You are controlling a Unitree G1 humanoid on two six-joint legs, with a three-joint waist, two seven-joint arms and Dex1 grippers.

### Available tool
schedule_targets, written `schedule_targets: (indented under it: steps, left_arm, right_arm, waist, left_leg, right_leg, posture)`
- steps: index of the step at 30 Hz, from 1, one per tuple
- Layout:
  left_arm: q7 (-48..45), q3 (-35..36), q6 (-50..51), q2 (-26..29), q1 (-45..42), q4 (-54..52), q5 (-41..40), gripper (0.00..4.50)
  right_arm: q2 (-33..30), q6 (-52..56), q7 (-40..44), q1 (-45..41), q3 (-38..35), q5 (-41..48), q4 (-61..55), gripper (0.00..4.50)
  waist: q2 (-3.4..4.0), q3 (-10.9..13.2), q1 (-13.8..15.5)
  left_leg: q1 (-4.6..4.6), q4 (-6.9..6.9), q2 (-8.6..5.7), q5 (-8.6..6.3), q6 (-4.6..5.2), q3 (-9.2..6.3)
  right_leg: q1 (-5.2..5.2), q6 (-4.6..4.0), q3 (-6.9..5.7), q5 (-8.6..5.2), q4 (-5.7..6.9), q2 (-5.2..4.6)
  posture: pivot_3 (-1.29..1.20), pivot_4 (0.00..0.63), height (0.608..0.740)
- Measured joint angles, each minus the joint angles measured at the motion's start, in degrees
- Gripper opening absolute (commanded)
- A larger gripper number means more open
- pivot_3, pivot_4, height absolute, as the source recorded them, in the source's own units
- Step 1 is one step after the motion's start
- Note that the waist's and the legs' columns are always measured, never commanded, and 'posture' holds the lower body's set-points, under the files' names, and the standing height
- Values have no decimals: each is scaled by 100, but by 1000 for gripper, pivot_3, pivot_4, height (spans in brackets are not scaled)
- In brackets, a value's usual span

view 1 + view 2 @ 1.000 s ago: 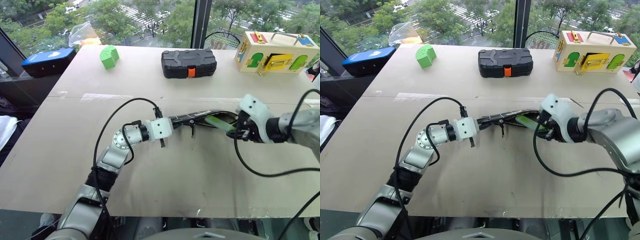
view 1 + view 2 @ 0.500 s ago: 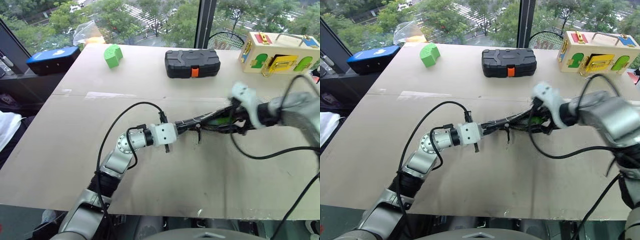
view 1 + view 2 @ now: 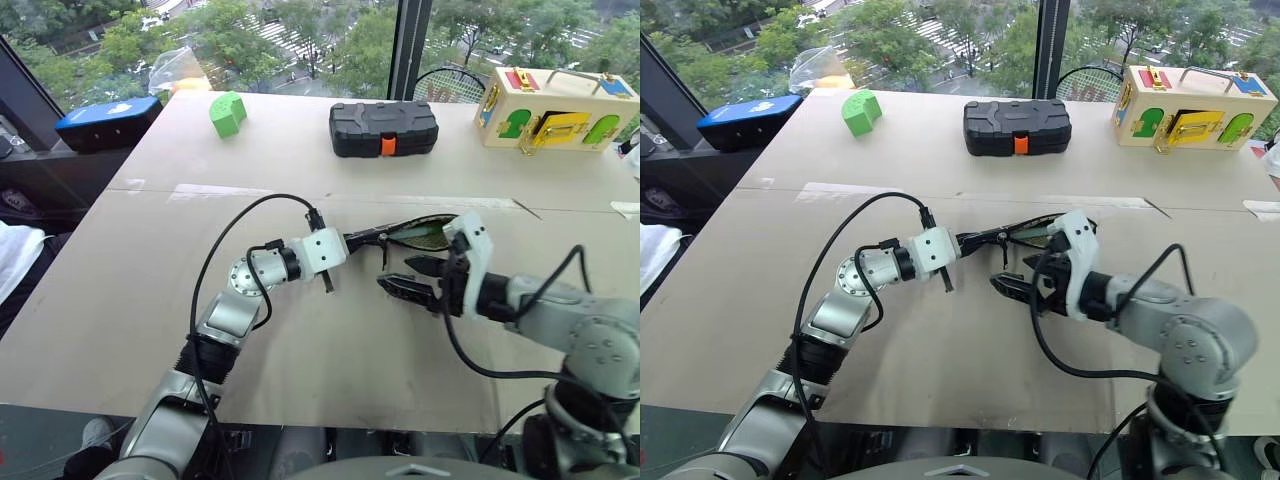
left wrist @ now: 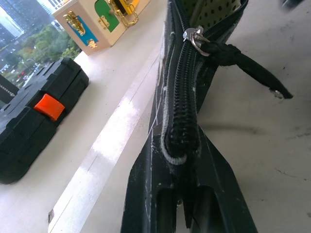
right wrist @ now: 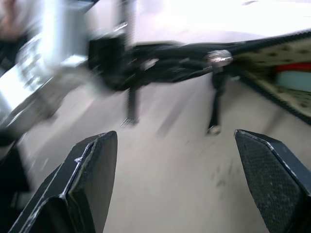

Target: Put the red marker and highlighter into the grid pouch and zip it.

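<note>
Left gripper (image 3: 352,240) clenched on the zipper end of the grid pouch (image 3: 420,233), lifted at mid-table. Right gripper (image 3: 405,276) spread wide, empty, just beside the pouch near its pull cord (image 4: 248,68). Red marker (image 5: 291,67) and highlighter (image 5: 294,80) inside the unzipped pouch.

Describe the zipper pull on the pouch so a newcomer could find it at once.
Start at the grid pouch in the middle of the table, its end pinched by the left gripper. Along its top edge sits the zipper pull: a small metal ring trailing a knotted black cord.
</note>
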Motion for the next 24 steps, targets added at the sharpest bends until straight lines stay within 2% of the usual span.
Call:
schedule_targets:
  steps: [4, 11, 12, 14, 18, 20, 24]
  left_arm:
    - [-20, 4, 38, 16, -6, -4, -33, 0]
    - [-31, 4, 133, 24, -3, -106, -33, 0]
    - [-31, 4, 134, 26, -2, -115, -32, 0]
    - [-30, 4, 143, 42, 12, -141, -32, 0]
    - [-30, 3, 189, 48, 49, -182, -29, 0]
    - [-29, 3, 193, 55, 55, -187, -29, 0]
    - [-29, 3, 177, 81, 60, -199, -28, 0]
  right_arm:
    - [494, -474, -497, -47, 131, -447, 393, 3871]
    - [594, -1118, -575, -111, 381, -677, 716, 3871]
    - [586, -1171, -573, -110, 401, -689, 720, 3371]
    - [554, -1357, -565, -110, 509, -739, 775, 2708]
    - [535, -1593, -530, -109, 673, -765, 861, 818]
    - [533, -1717, -507, -109, 763, -755, 873, 47]
    - [463, -1784, -519, -45, 787, -752, 879, 47]
  waist:
    - [-4, -3, 10]
    - [-3, -2, -21]
    - [-3, -2, -32]
    - [-3, -2, -68]
    - [-3, -2, -121]
    - [-3, -2, -122]
    - [-3, -2, -120]
  left_leg:
    - [0, 1, -4, 14, -24, 1]
    - [1, -3, -1, 15, -25, 0]
    - [1, -3, -1, 14, -24, 0]
    - [1, -3, -1, 14, -23, -1]
    - [2, -5, 0, 14, -23, -3]
    - [2, -8, 1, 14, -24, -4]
    - [1, -8, 0, 14, -23, -1]
  right_leg:
    - [1, 0, 4, -1, -2, 4]
    - [1, 0, 4, -1, -2, 8]
    - [1, 0, 5, -2, -2, 8]
    - [1, 0, 5, -2, -2, 8]
    - [1, 0, 3, -2, -2, 8]
    - [1, 0, 1, -2, -2, 8]
    - [1, 0, 3, -2, -6, 6]
  posture:
    - [0, 150, 740]
    - [0, 150, 740]
    - [0, 150, 740]
    - [0, 150, 740]
    - [0, 150, 740]
    - [0, 150, 740]
    - [0, 150, 740]
